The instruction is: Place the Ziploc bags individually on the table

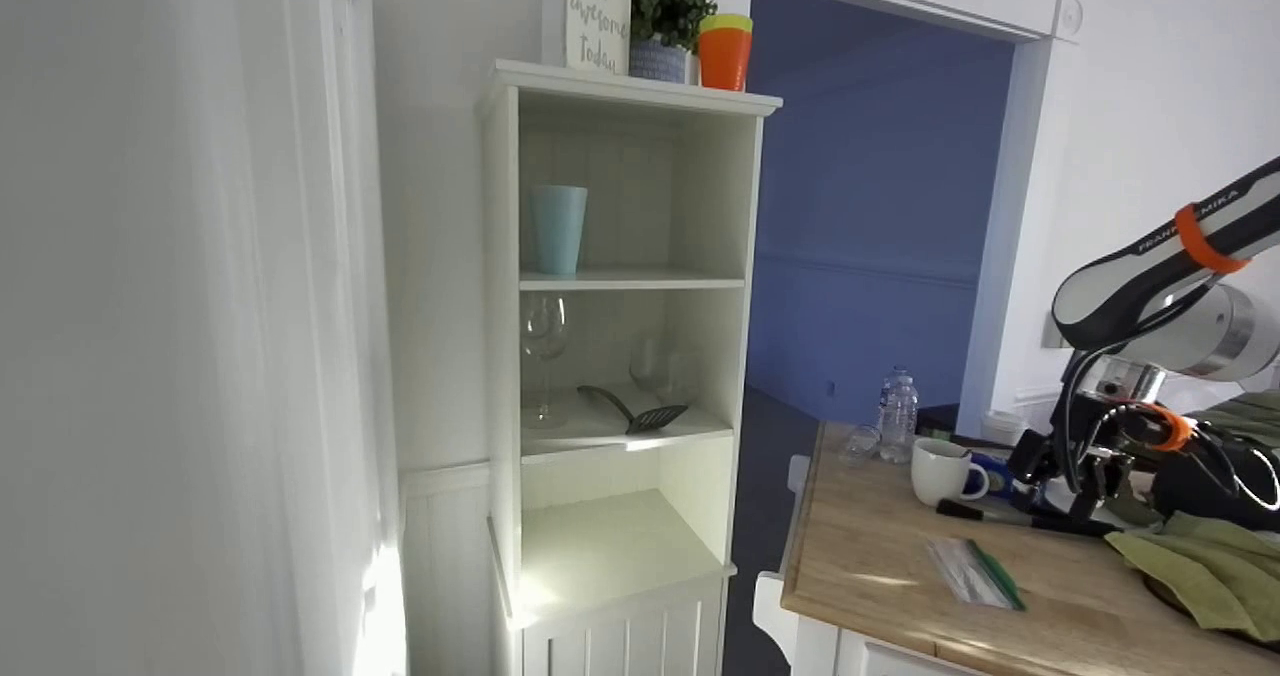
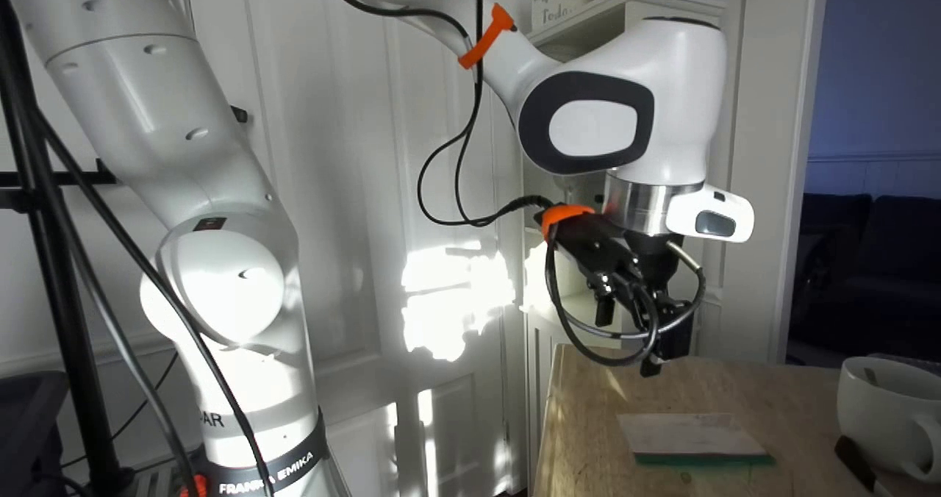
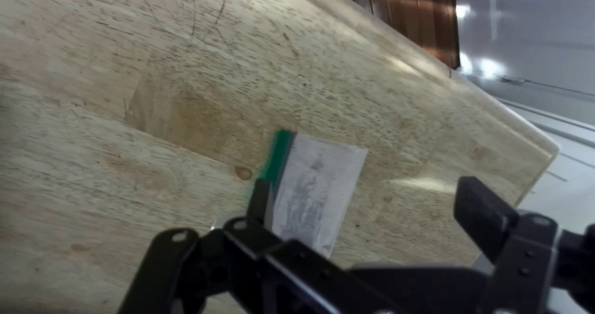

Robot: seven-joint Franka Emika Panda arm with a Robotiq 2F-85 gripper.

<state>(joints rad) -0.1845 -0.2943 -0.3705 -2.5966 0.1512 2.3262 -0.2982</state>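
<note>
Ziploc bags (image 3: 320, 184), one or several I cannot tell, lie flat on the tabletop (image 3: 116, 188), partly hidden in the wrist view behind the pincer (image 3: 366, 194). Its fingers (image 3: 483, 212) stand spread wide, though cables (image 2: 612, 363) clutter it in both exterior views; in an exterior view a white mug (image 2: 875, 401) is cut off at the right.

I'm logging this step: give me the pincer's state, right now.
Pincer: open, jaws wide apart, holding nothing.
</note>
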